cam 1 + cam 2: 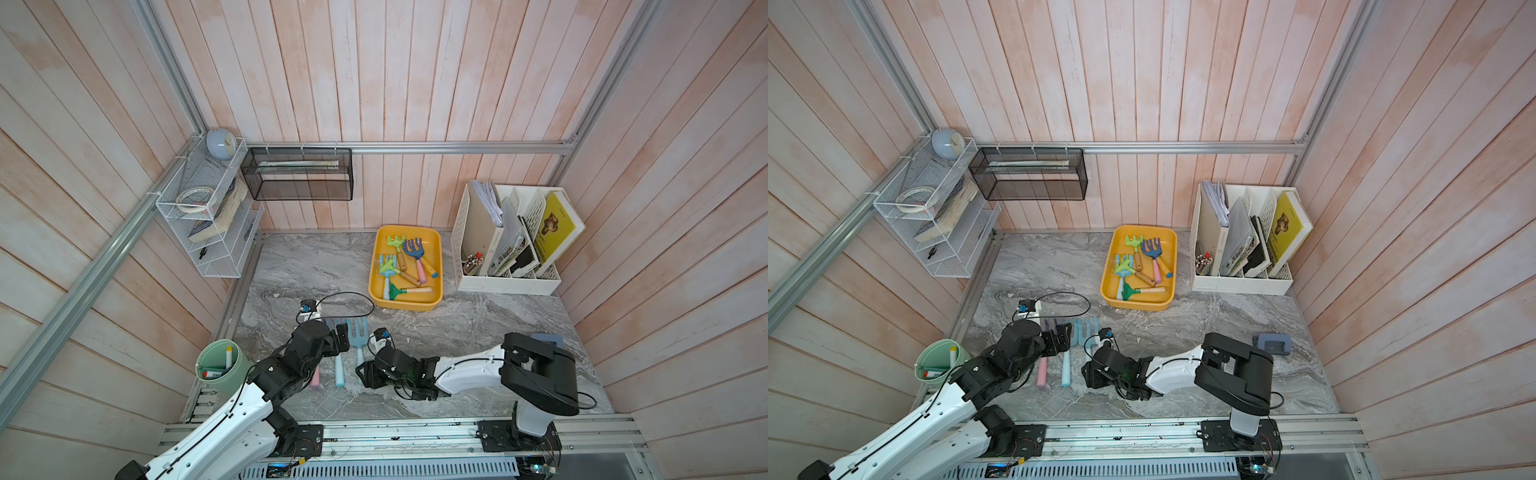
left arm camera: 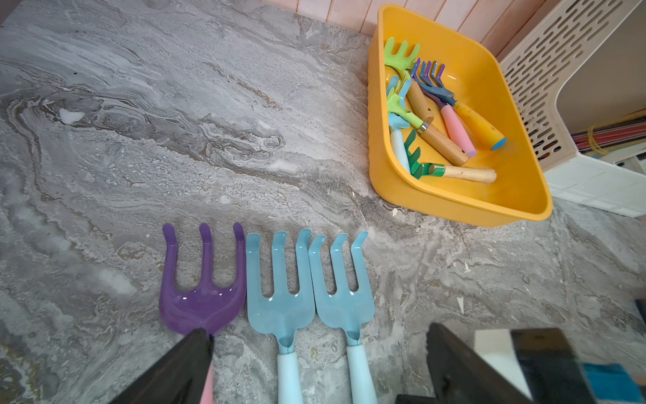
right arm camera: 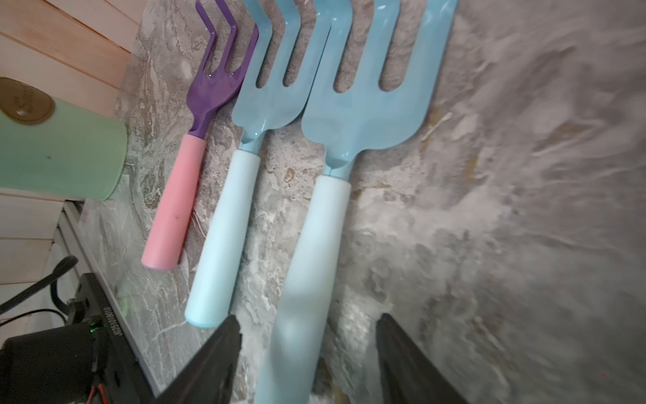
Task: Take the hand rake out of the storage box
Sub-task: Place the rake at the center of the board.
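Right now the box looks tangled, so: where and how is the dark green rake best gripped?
Likely its wooden handle, from straight above, gripping across it. The dark green rake lies flat by the storage box's near wall, handle clear, head crowding a pale-blue handle.

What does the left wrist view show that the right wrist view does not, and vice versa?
Only the left wrist view: the yellow storage box with hand rakes inside, and the white file organizer beside it. Only the right wrist view: the green cup, a whole pink handle, and the right gripper open astride a pale-blue handle. Both: the purple rake and two blue rakes side by side on the marble table.
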Robot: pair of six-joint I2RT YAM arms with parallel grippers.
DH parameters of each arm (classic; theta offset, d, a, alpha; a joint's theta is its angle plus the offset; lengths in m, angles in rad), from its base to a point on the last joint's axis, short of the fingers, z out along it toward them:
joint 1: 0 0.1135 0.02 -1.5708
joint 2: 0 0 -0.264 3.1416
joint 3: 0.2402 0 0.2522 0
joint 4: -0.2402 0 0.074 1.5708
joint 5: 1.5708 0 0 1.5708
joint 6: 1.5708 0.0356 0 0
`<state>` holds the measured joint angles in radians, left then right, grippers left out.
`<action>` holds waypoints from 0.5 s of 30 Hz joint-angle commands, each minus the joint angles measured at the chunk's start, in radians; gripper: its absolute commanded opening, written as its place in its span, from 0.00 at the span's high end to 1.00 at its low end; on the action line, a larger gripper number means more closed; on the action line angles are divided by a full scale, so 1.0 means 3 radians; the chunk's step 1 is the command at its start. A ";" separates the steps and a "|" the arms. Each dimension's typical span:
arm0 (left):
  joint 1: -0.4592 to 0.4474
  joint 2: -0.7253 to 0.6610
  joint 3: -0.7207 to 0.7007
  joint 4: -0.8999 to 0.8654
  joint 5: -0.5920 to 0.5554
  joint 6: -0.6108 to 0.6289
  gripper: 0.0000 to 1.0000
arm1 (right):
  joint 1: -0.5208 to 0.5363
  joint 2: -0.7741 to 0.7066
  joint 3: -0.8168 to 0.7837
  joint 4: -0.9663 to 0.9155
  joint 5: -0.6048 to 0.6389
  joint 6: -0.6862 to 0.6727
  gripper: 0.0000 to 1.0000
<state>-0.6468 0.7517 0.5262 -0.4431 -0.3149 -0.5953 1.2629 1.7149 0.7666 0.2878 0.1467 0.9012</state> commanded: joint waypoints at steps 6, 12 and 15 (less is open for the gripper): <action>-0.0338 0.1050 0.0662 0.0065 -0.0256 -0.0379 0.00 | -0.0286 -0.1718 -0.0224 -0.1667 0.1916 -0.0377 0.03; -0.0459 0.2364 0.1602 0.0374 0.0061 -0.0230 0.21 | -0.1253 -0.2903 -0.0620 -0.2017 0.1772 -0.0736 0.02; -0.0457 0.3013 0.2287 0.0207 -0.0029 -0.0110 0.34 | -0.1555 -0.3190 -0.0771 -0.2091 0.1583 -0.0740 0.02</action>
<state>-0.7822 1.5528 1.0954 -0.3824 -0.3191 -0.6582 0.8352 0.7918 0.5697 -0.2337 0.6373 0.7258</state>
